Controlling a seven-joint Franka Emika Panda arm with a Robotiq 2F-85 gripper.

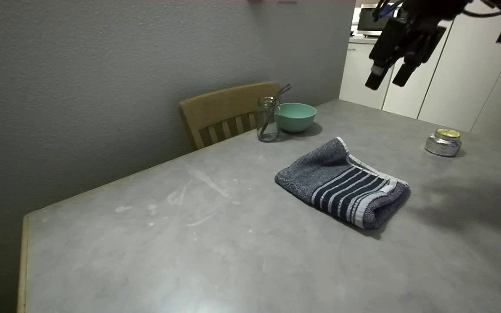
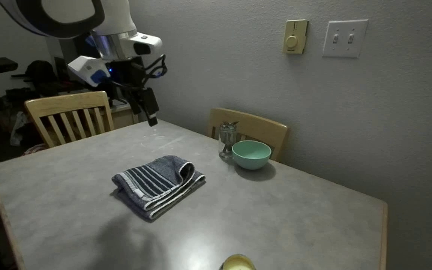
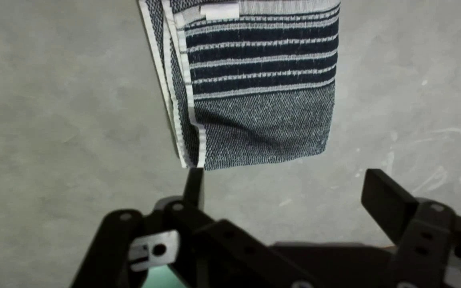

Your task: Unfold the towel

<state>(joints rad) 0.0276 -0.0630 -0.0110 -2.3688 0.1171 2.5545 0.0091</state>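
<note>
prob. home dining rm: table (image 2: 294, 213) w/ wooden chairs (image 2: 68, 103), bowl (image 2: 251, 156), thermostat (image 2: 295, 36), switch plate (image 2: 345, 38)

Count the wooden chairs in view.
2. One chair stands wall-side, behind the jar in both exterior views; the other chair is at the adjoining edge of the table. More may be hidden or out of frame.

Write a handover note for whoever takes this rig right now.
Gripper: open, holding nothing, above the table.
Towel: on the table, folded in layers, striped band up, one corner raised on the green bowl's side.
Done: no full unfolding; it is not yet spread out.
Left: probably grip that raised corner, draw the top layer back, then open the remaining layers flat.
</note>
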